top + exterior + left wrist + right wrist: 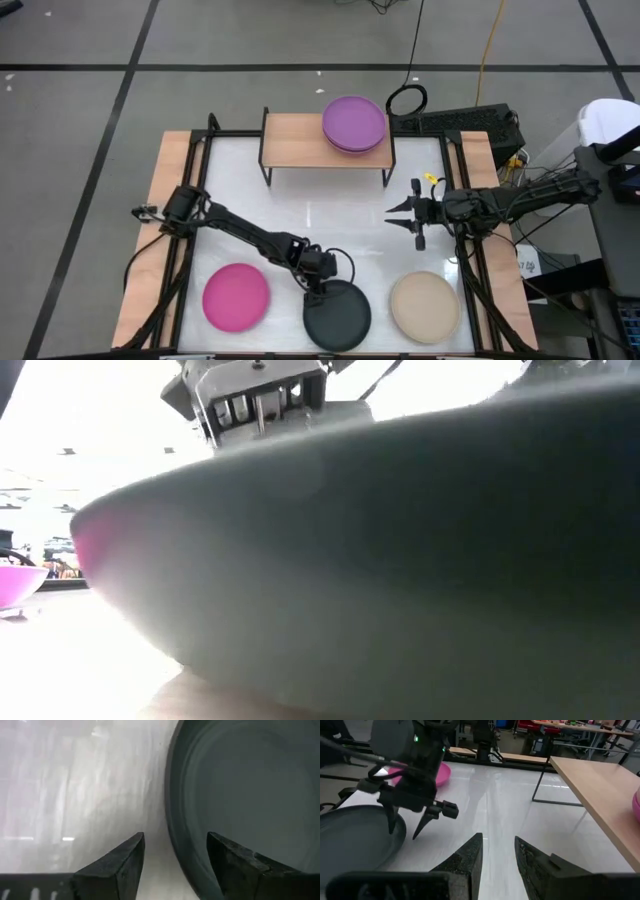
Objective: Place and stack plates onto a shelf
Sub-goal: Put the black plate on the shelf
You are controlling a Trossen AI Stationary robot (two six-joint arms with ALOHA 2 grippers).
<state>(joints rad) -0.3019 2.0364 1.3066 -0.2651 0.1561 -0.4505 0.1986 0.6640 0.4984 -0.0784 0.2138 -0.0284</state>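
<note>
The black plate (337,315) lies flat on the white table near its front edge, and it fills the low view (400,560). My left gripper (322,290) stands open over the plate's far-left rim (172,820), slanting down. One finger (225,855) is over the plate's inside and the other (130,852) is over the table outside it; the right wrist view shows the same straddle (405,827). Two purple plates (353,125) are stacked on the right half of the shelf (300,140). My right gripper (405,215) waits open above the table's right-middle.
A magenta plate (236,297) lies at the front left and a beige plate (425,307) at the front right, on either side of the black one. The shelf's left half is bare wood. Wooden rails (170,200) and black frame bars run along the table's sides.
</note>
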